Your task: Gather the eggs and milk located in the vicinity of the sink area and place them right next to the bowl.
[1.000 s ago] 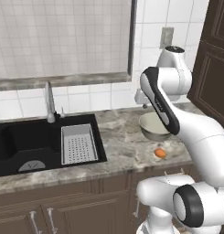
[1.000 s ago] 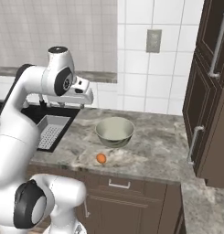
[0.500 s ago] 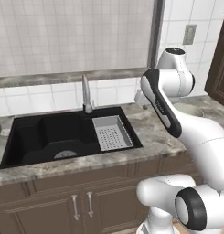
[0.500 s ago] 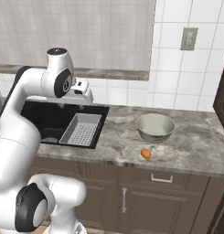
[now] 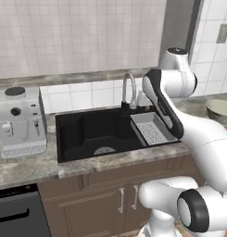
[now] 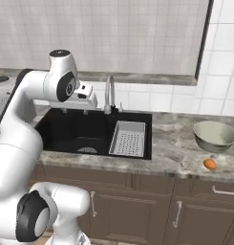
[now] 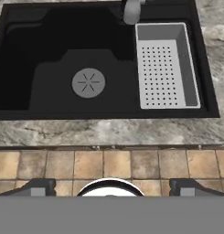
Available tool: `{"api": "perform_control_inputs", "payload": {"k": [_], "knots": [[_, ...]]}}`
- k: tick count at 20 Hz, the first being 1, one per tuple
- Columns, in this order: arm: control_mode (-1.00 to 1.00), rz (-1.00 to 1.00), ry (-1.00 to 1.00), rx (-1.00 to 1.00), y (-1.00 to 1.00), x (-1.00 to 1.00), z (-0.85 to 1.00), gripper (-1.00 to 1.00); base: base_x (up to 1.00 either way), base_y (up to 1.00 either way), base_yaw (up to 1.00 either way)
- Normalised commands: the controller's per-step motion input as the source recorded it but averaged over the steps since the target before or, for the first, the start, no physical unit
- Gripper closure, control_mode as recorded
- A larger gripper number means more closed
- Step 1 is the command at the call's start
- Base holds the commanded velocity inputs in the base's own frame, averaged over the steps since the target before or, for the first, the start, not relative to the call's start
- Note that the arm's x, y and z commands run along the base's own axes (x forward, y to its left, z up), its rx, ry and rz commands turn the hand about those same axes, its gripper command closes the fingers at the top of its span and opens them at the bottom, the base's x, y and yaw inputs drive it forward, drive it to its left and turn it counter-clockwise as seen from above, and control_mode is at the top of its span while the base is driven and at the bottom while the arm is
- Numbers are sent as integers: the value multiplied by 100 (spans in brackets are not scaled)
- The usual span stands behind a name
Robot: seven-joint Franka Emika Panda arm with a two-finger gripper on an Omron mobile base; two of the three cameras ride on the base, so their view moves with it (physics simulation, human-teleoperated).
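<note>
The gripper [image 7: 111, 188] hangs above the sink [image 7: 63, 68] with its jaws spread wide and nothing between them; the grey drainer tray [image 7: 166, 66] sits in the sink's right compartment, below the chrome tap [image 6: 109, 93]; the bowl [image 6: 214, 135] stands on the counter [image 6: 173, 143] well to the right of the sink; one egg [image 6: 210, 164] lies on the counter just in front of the bowl, apart from it; a coffee machine [image 5: 18, 120] stands left of the sink.

2 base views flank sink [image 5: 101, 132], hand view apparently overhead
</note>
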Motion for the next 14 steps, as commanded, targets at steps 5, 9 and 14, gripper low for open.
{"api": "perform_control_inputs", "payload": {"k": [5, 9, 14], "knots": [[100, 0, 0, 0, 0, 0, 0, -100, -24, 93, -5], [100, 0, 0, 0, 0, 0, 0, -100, -20, 94, -5], [100, 0, 0, 0, 0, 0, 0, -100, -14, 93, -4]]}}
